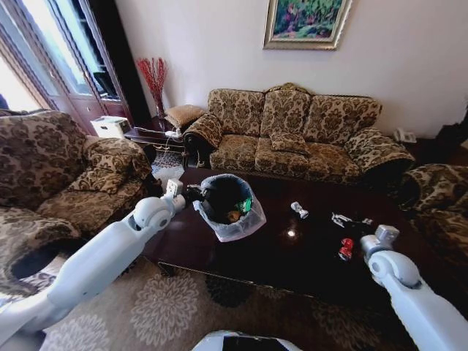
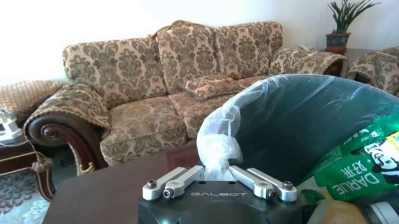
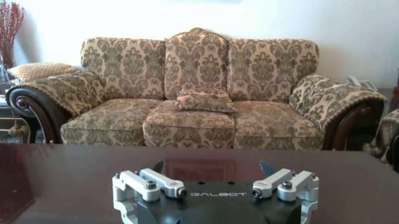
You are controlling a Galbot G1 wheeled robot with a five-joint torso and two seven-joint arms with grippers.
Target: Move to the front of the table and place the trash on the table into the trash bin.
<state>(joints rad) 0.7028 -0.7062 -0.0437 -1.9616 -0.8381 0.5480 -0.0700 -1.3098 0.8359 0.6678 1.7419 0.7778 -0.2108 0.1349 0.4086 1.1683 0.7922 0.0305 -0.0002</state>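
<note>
One red can [image 1: 346,248], one trash bin [image 1: 227,207]

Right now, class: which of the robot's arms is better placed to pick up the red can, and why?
The right. The right gripper hovers just beside the red can on the table; the left gripper is at the trash bin, its fingers around the bag's rim.

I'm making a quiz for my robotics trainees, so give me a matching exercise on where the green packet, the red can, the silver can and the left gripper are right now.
Things:
1. green packet
2. red can
3. small silver-white can
4. left gripper

Places:
A. on the table, just beside the right gripper
B. at the rim of the trash bin, closed on its plastic bag
C. inside the trash bin
D. on the table, between the trash bin and the red can

Pairs: 1-C, 2-A, 3-D, 4-B
</note>
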